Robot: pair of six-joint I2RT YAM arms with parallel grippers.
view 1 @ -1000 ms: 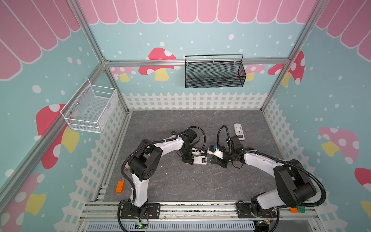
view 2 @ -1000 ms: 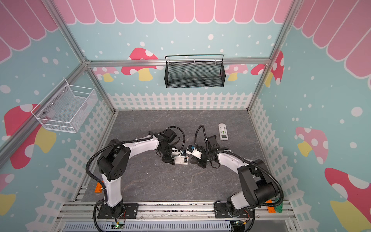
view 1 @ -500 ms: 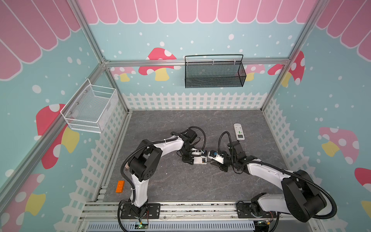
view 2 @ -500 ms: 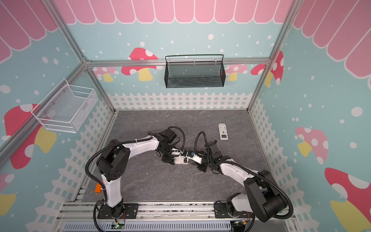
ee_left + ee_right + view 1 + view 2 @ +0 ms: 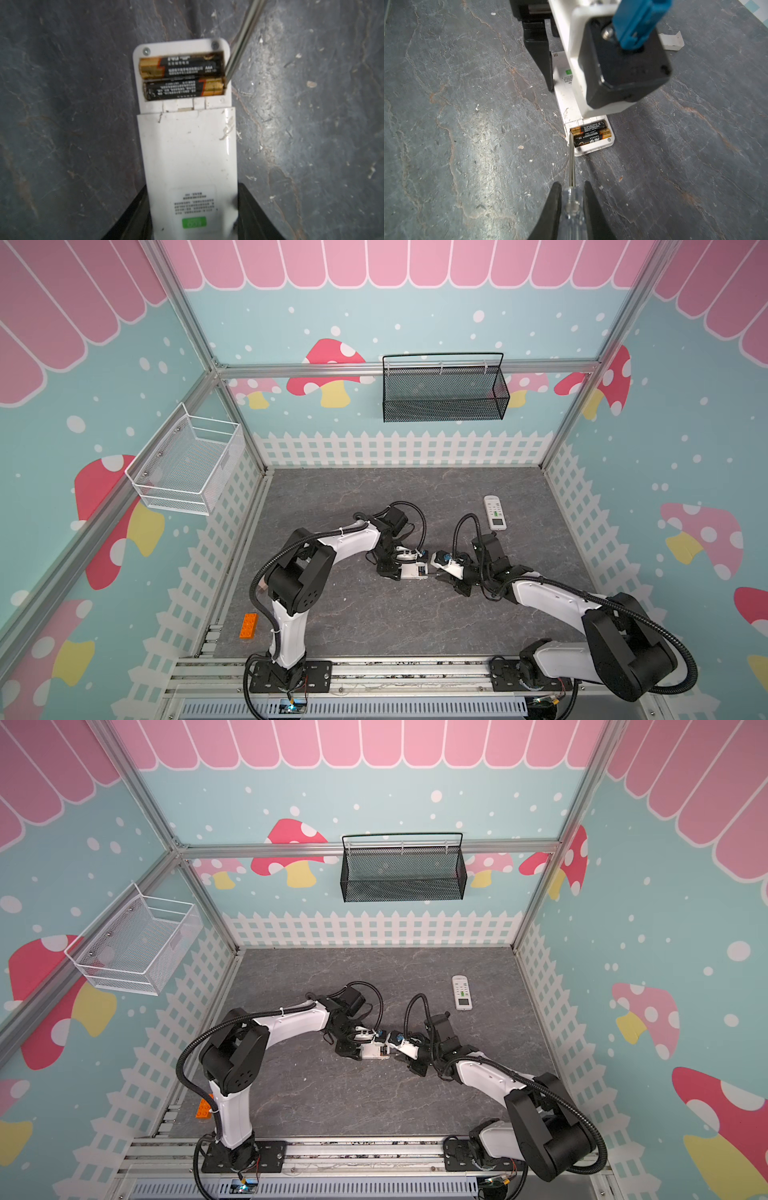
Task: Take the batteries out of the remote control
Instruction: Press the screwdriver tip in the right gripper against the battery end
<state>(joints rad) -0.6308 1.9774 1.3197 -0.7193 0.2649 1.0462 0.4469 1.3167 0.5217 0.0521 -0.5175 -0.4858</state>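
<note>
My right gripper (image 5: pixel 572 187) is clamped on the clear-handled, steel-shafted screwdriver (image 5: pixel 572 176), its tip touching the two black, gold-ended batteries (image 5: pixel 180 67) in the open white plastic remote control (image 5: pixel 187 145), which my left gripper (image 5: pixel 192 212) squeezes, centre-frame in both top views

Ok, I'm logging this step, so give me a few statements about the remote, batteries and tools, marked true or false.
1. Both batteries lie in the remote's open compartment. True.
2. The right tool is shut on the screwdriver's clear handle. True.
3. The left tool holds nothing. False: it clamps the remote.
4. The screwdriver tip hangs clear of the remote. False: it sits at a battery's gold end.
5. The second remote touches the held one. False: it lies apart on the table.
</note>
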